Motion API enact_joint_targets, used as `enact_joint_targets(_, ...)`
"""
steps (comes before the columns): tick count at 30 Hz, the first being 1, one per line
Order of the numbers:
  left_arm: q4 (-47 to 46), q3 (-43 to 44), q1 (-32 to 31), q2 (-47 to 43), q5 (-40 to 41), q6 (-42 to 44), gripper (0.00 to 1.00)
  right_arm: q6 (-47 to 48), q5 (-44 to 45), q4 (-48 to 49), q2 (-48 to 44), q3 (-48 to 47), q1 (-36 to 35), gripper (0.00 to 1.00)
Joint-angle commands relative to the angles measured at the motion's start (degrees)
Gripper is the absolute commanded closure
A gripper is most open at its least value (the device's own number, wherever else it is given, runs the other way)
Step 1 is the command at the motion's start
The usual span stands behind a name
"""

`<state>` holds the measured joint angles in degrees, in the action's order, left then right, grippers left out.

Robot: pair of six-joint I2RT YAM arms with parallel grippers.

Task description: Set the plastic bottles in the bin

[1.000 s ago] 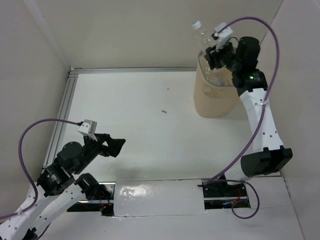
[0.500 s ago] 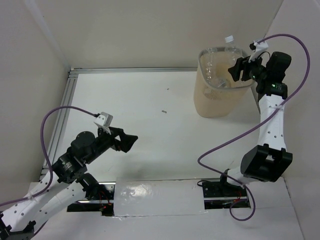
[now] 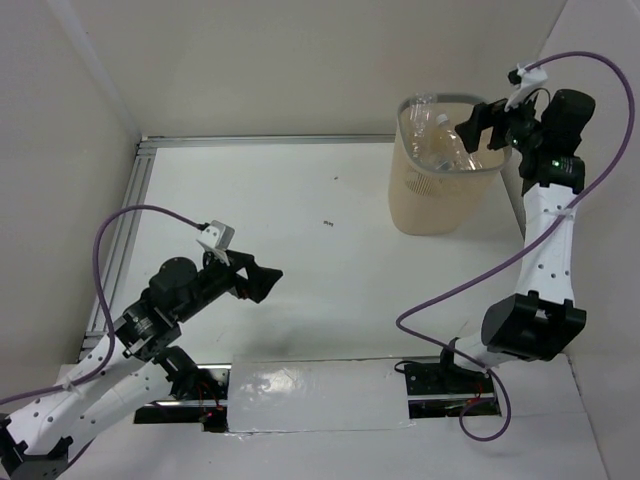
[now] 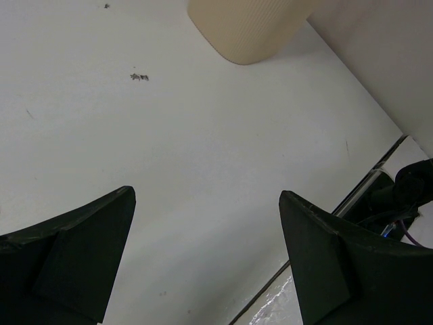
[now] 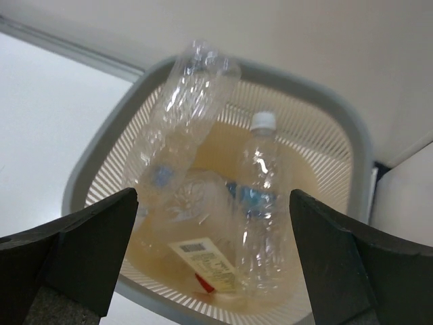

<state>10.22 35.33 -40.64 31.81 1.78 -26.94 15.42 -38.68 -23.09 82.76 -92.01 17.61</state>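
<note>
- Left gripper (image 3: 262,281): jaws spread wide, nothing between them; held above the table (image 3: 300,200), near-left area.
- Bin (image 3: 425,205): upright at the table's far right.
- Plastic bottles (image 3: 440,145): those seen are inside the bin. A white-capped bottle (image 5: 260,196) lies against the wall; a plain bottle (image 5: 186,101) leans up on the rim.
- Right gripper (image 3: 478,125): above the bin's right rim, jaws wide, empty.

Left pincer (image 3: 268,281), right pincer (image 3: 478,124): both agape.

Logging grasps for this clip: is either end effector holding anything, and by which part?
Nothing is held: the left end effector and right end effector are both open and empty.
</note>
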Motion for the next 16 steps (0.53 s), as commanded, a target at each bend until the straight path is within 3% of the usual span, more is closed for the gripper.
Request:
enact_joint_targets(1, -4.3, 1.8, -0.2, 1.0, -1.2, 1.4, 0.00, -1.7, 1.2, -3.6, -3.3, -10.6, 0.0, 0.00)
enact_joint_targets(3, -4.3, 1.8, -0.2, 1.7, -1.2, 1.4, 0.00, -2.3, 0.7, -7.6, -3.3, -14.0, 0.0, 0.00)
enact_joint_targets(6, -4.3, 3.1, -0.2, 2.8, -1.2, 0.3, 0.00, -5.1, 7.5, -14.8, -5.0, -16.1, -2.3, 0.00)
enact_joint_targets(7, -4.3, 3.9, -0.2, 2.8, -1.2, -0.2, 0.00, -7.8, 13.8, -16.7, -6.1, -16.1, -4.2, 0.00)
enact_joint_targets(16, -5.5, 7.4, -0.2, 8.4, -2.8, 0.3, 0.00, -7.2, 18.3, -16.6, -28.7, 10.4, -5.4, 0.00)
